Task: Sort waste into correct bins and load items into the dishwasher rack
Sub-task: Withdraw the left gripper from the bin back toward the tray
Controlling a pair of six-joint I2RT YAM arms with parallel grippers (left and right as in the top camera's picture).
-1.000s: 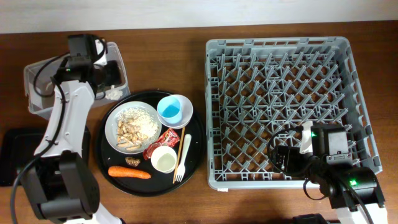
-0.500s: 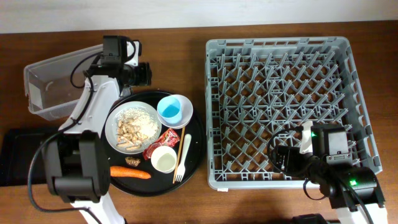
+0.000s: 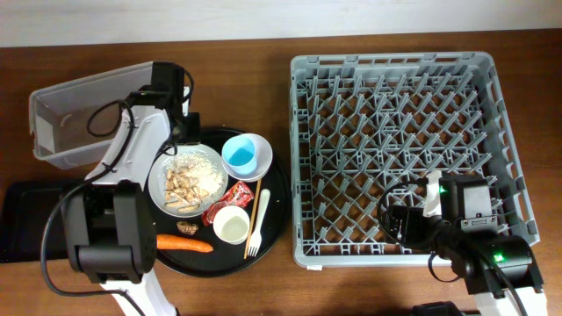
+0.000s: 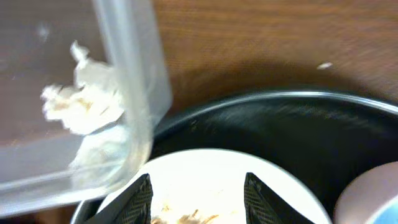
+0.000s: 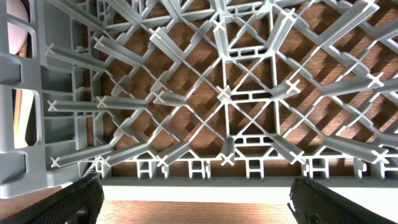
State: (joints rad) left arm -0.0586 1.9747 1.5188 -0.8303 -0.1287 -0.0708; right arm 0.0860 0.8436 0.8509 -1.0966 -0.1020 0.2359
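Left arm [image 3: 132, 149] white-shelled, black joints and cables — left claw [image 4: 198, 199] seemingly black

The dishwasher rack [image 5: 224, 93] fills the frame, its grey lattice of upright pegs standing over the brown wooden table [image 5: 205, 211], which shows through the gaps. The right gripper [image 5: 199, 202] sits by the rack's edge wall, its black fingertips [image 5: 78, 199] spread wide with nothing between them.
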